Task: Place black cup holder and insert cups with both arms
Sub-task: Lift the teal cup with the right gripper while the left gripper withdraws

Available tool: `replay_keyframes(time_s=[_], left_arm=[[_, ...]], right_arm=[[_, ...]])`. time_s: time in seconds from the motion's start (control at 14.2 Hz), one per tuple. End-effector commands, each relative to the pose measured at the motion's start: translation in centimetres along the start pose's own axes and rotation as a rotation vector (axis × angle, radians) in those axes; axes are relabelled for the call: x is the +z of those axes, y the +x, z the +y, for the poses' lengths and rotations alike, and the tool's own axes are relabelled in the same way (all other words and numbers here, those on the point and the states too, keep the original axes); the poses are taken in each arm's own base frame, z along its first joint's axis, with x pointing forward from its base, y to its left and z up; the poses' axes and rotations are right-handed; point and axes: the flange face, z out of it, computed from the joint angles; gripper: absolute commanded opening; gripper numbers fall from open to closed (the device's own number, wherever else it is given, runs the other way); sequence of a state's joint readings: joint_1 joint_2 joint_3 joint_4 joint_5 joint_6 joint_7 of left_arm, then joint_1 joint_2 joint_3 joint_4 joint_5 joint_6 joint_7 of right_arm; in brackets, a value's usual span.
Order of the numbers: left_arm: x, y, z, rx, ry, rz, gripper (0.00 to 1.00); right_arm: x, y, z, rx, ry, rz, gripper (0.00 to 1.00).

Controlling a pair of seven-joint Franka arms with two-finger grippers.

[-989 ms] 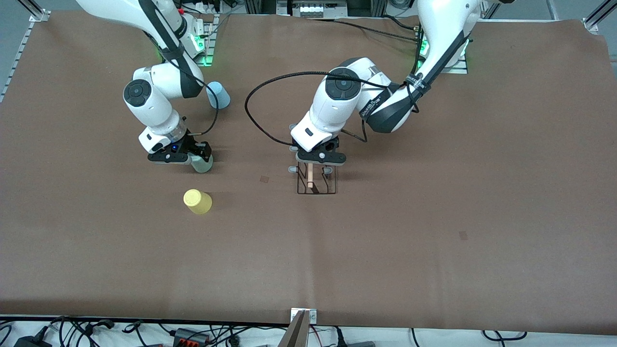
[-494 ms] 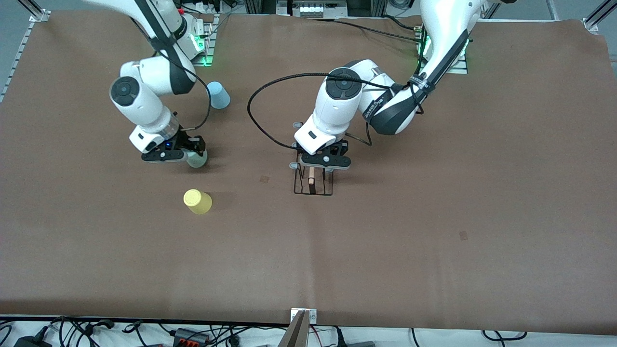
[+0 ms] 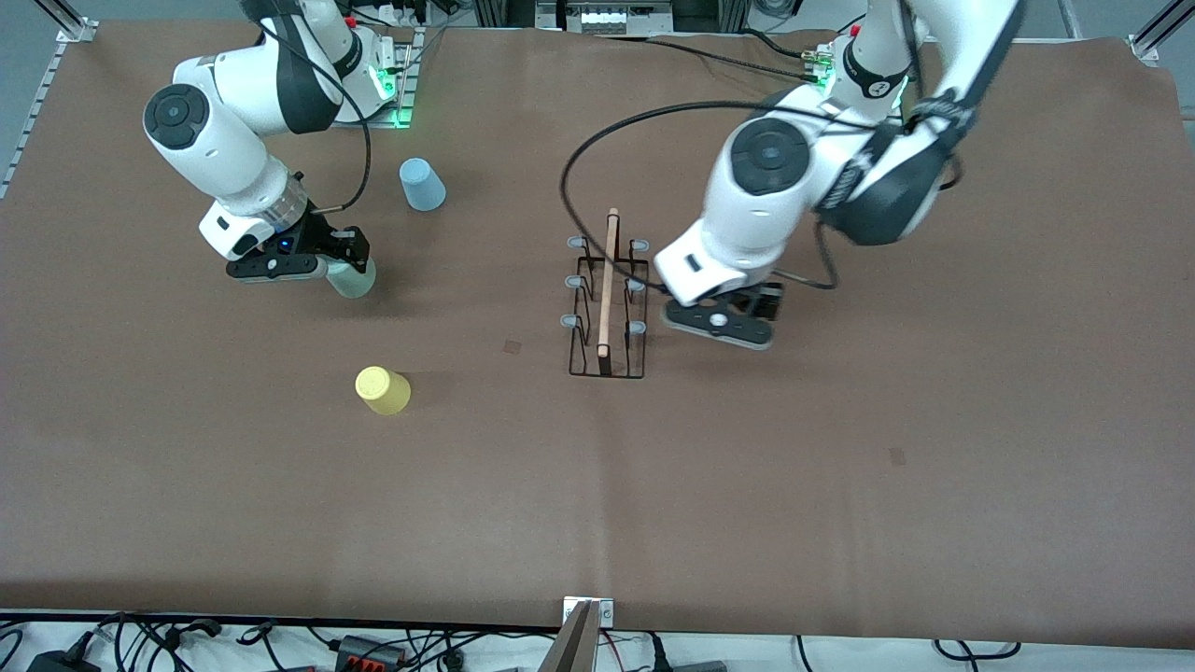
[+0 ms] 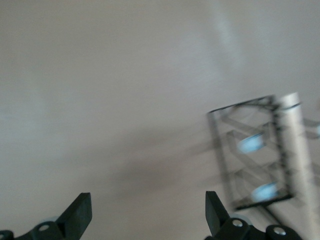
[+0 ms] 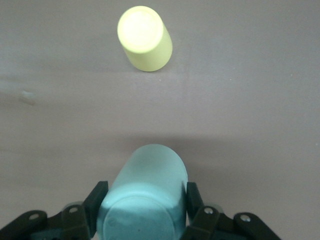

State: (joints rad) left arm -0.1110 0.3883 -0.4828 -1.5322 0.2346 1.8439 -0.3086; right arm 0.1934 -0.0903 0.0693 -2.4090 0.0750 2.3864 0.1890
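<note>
Table [image 3: 840, 485] bare brown. Black cup holder [image 3: 608, 308] stands mid-table, free. Left gripper [image 3: 717, 320] just beside it toward the left arm's end, fingers [image 4: 80, 215] spread, empty. Right gripper [image 3: 301, 266] pinches mint cup [image 5: 142, 200] above table. Yellow cup [image 3: 382, 390], blue cup [image 3: 422, 184] wait upside-down. Advice: carry mint cup level, mouth down, centre over a peg [image 3: 569, 320] before lowering.
</note>
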Motion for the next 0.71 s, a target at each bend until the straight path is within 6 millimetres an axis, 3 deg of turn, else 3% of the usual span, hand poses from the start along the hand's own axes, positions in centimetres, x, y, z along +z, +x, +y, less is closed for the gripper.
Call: replay_keyframes(time_s=[0.0,0.14,0.28,0.49,0.64], left_arm=[[-3.9,-2.4,-7.4,0.139,0.062,-0.052,1.0],[-5.6,-4.3,-11.8,0.131,0.07,-0.071,1.0],[-7.0,-7.0,-13.4,0.104,0.034,-0.112,1.0],[-8.4,-9.2,-18.3,0.049,-0.024,-0.189,1.0],[-10.1,-10.0,-23.1,0.071,-0.111,-0.176,1.0]], right_arm=[[-3.1,-1.1,-6.7,0.127,0.005,0.01,0.0],[-5.7,-1.6,-12.6,0.24,0.012,0.009,0.0],[-7.0,-2.5,-18.9,0.321,0.049,0.02,0.0],[-6.6,-4.1,-25.7,0.443,0.11,0.004,0.0],[-5.7,-5.8,-29.0,0.479,0.16,0.009,0.0]])
